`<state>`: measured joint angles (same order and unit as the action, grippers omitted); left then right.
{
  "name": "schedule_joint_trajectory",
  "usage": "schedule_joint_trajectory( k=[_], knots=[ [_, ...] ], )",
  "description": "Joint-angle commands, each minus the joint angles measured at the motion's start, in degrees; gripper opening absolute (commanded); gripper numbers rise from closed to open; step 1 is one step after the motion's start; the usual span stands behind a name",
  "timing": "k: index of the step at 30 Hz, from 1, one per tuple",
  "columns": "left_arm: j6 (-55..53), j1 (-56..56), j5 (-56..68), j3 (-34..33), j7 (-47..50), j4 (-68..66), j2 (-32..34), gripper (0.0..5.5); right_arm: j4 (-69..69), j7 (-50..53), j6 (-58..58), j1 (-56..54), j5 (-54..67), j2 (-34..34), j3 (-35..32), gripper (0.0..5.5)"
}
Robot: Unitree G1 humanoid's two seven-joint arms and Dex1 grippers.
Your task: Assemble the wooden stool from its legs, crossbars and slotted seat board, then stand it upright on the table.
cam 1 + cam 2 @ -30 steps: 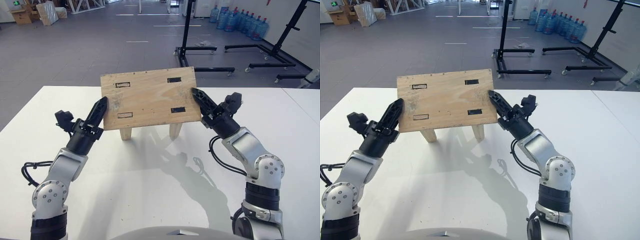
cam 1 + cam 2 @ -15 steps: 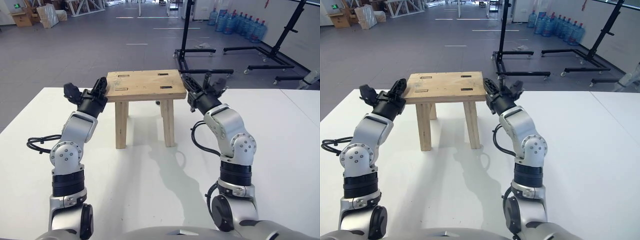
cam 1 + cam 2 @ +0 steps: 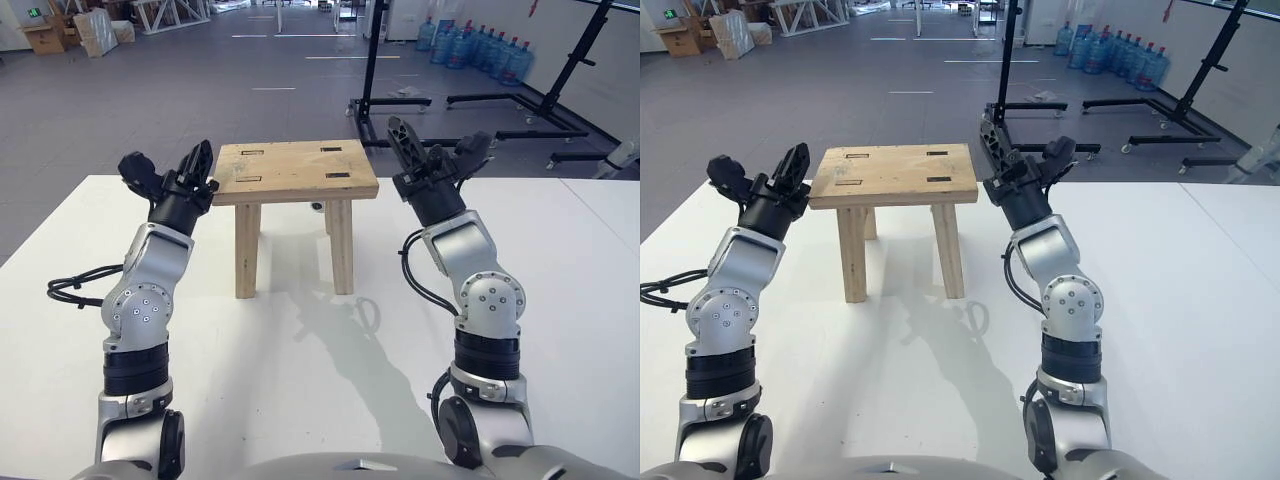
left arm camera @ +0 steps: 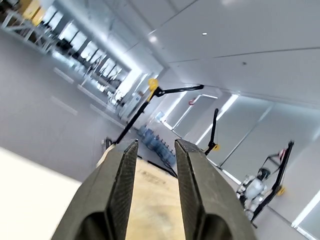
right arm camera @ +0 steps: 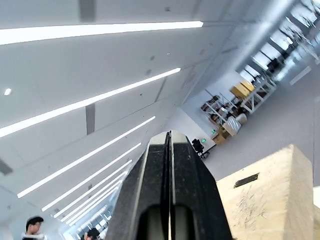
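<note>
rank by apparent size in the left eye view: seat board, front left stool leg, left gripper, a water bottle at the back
1. seat board
2. front left stool leg and left gripper: look alike, no ranking
3. water bottle: smallest, but far off

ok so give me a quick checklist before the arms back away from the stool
1. Stool upright, seat board on top and level: ok.
2. Two front legs planted on the table: ok; rear legs mostly hidden, cannot tell.
3. Crossbars seated under the seat: cannot tell.
4. Left gripper released: jaws open beside the seat's left edge, ok; whether a fingertip touches the edge, cannot tell.
5. Right gripper free of the stool: jaws shut, raised beside the seat's right edge with a gap: ok.
</note>
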<state>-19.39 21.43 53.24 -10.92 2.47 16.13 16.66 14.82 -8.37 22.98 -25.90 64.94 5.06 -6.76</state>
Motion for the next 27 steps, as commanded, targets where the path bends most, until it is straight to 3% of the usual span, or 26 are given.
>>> schedule_joint_trajectory(
  k=[1,6,9,15,21,27],
  knots=[
    [7.89,-2.92,-18.87,6.21,-5.12,6.53,4.11,1.33,4.04,-10.29,-7.86,2.78,-18.2,2.77,10.32,0.02],
    [12.73,-15.56,-23.83,14.88,-16.97,9.72,3.12,1.33,-2.73,-17.05,-16.95,5.27,-34.79,2.35,18.99,0.02],
    [14.48,-16.21,-26.69,14.46,-18.72,2.85,1.57,1.33,-10.1,-18.36,-22.15,4.55,-41.04,1.01,20.11,0.02],
    [17.24,-10.93,-31.42,11.63,-17.08,-6.64,-2.17,1.33,-21.36,-15.96,-30.13,1.49,-48.3,-3.58,18.72,0.02],
    [18.21,-9.04,-33.47,12.09,-17.99,-7.21,-4.9,1.33,-28.7,-11.62,-36.0,-1.09,-53.09,-6.17,15.62,0.02],
    [18.13,-7.74,-34.45,11.79,-16.97,-1.67,-6.96,1.33,-23.56,-10.34,-39.16,0.46,-50.53,-7.77,12.01,0.02]
  ],
)
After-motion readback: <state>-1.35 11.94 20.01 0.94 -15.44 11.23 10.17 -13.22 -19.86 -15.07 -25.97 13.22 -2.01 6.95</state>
